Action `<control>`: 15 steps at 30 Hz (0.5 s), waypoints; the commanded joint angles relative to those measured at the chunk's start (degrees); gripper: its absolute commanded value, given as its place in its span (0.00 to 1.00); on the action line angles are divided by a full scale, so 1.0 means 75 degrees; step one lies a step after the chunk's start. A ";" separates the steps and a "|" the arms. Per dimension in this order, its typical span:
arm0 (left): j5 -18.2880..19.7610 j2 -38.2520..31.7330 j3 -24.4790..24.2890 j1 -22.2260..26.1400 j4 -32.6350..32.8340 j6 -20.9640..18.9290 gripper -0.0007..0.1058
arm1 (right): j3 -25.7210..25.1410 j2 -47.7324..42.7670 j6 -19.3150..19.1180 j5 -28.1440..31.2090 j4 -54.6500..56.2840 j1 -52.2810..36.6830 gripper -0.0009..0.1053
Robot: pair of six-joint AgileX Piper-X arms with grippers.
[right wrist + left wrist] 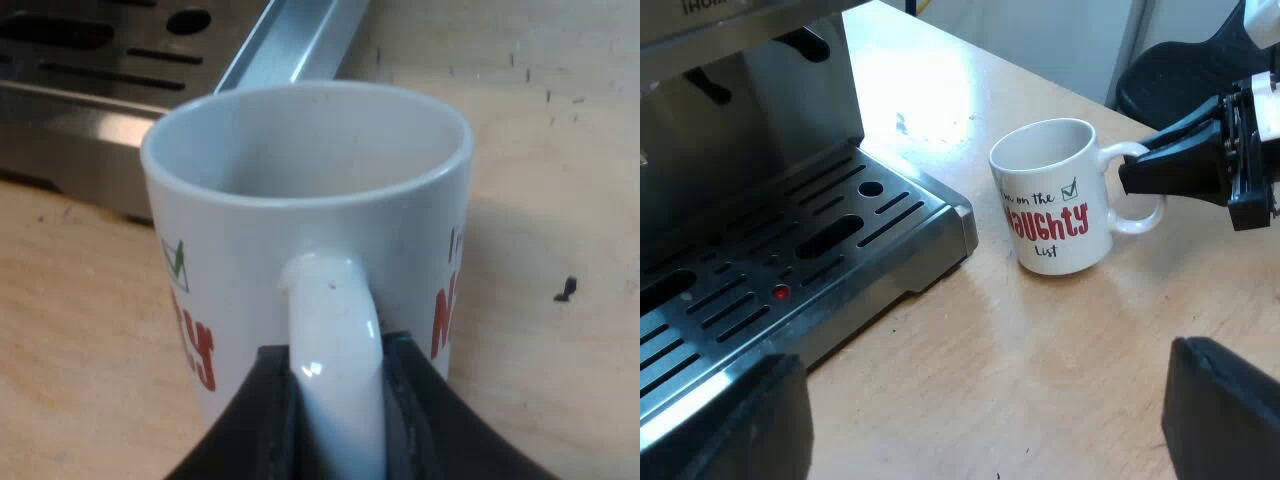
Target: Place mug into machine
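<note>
White mug [300, 190] on the table [560, 200], handle [330, 300] pinched in the right gripper [337, 395]; left gripper [975, 415] wide

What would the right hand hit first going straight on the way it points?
The mug: the right hand is clamped on its handle and points at its side. Beyond that, probably the machine's drip tray.

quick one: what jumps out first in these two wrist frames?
The white mug with red NAUGHTY lettering, standing upright on the wooden table beside the drip tray of the espresso machine, not on it. The right gripper has its black fingers closed on either side of the mug's handle. A small red dot shows on the slotted tray.
</note>
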 commanded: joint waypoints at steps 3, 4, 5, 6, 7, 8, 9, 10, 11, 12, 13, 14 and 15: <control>-0.0032 -0.0049 -0.0038 -0.0037 -0.0065 -0.0112 0.69 | 0.0055 0.0049 -0.0091 0.0302 0.0633 0.0007 0.01; -0.0032 -0.0049 -0.0038 -0.0037 -0.0065 -0.0112 0.69 | 0.0055 0.0049 -0.0091 0.0447 0.0703 0.0007 0.01; -0.0032 -0.0049 -0.0038 -0.0037 -0.0065 -0.0112 0.69 | 0.0055 0.0049 -0.0091 0.0497 0.0730 0.0007 0.01; -0.0032 -0.0049 -0.0038 -0.0037 -0.0065 -0.0112 0.69 | 0.0055 0.0049 -0.0091 0.0586 0.0835 0.0007 0.01; -0.0032 -0.0049 -0.0038 -0.0037 -0.0065 -0.0112 0.69 | 0.0055 0.0049 -0.0091 0.0594 0.0892 0.0007 0.01; -0.0032 -0.0049 -0.0038 -0.0037 -0.0065 -0.0112 0.69 | 0.0055 0.0049 -0.0091 0.0591 0.0904 0.0007 0.01; -0.0032 -0.0049 -0.0038 -0.0037 -0.0065 -0.0112 0.69 | 0.0055 0.0049 -0.0091 0.0595 0.0904 0.0007 0.01; -0.0032 -0.0049 -0.0038 -0.0037 -0.0065 -0.0112 0.69 | 0.0055 0.0049 -0.0091 0.0579 0.0905 0.0007 0.01; -0.0032 -0.0049 -0.0038 -0.0037 -0.0065 -0.0112 0.69 | 0.0055 0.0049 -0.0091 0.0584 0.0905 0.0007 0.01; 0.0060 -0.0049 -0.0038 -0.0037 -0.0065 -0.0112 0.69 | 0.0055 0.0049 -0.0091 0.0581 0.0905 0.0007 0.01; 0.0124 -0.0049 -0.0038 -0.0037 -0.0065 -0.0112 0.69 | 0.0055 0.0049 -0.0091 0.0581 0.0905 0.0007 0.04; 0.0145 -0.0049 -0.0038 -0.0037 -0.0065 -0.0112 0.69 | 0.0055 0.0049 -0.0091 0.0581 0.0876 0.0007 0.08; 0.0239 -0.0049 -0.0038 -0.0037 -0.0052 -0.0112 0.69 | 0.0055 0.0049 -0.0091 0.0581 0.0841 0.0007 0.15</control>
